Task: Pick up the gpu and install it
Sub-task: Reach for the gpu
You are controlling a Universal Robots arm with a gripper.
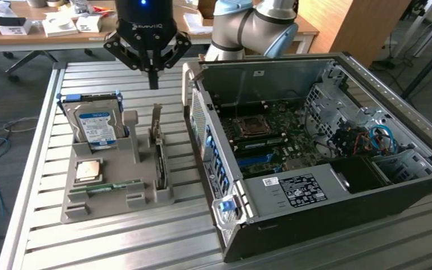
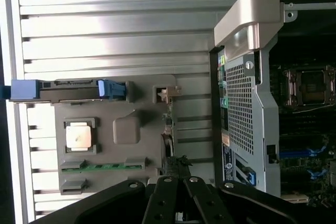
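The gpu (image 1: 160,160) is a thin dark-green card standing on edge in the grey holder (image 1: 142,198), with its pale metal bracket (image 1: 157,119) at the far end. My gripper (image 1: 153,84) hangs shut in the air above that bracket end, holding nothing and apart from the card. In the wrist view the gpu (image 2: 168,148) appears edge-on just beyond my closed fingertips (image 2: 179,182). The open computer case (image 1: 224,185) lies beside the holder on the exterior view's right, with its motherboard (image 1: 276,140) exposed.
The holder also carries a hard drive (image 1: 96,125) with a blue label, a square processor chip (image 1: 88,170) and a narrow green memory stick (image 1: 115,187). Everything rests on a slatted aluminium table (image 1: 126,242). A cluttered desk (image 1: 43,25) stands behind.
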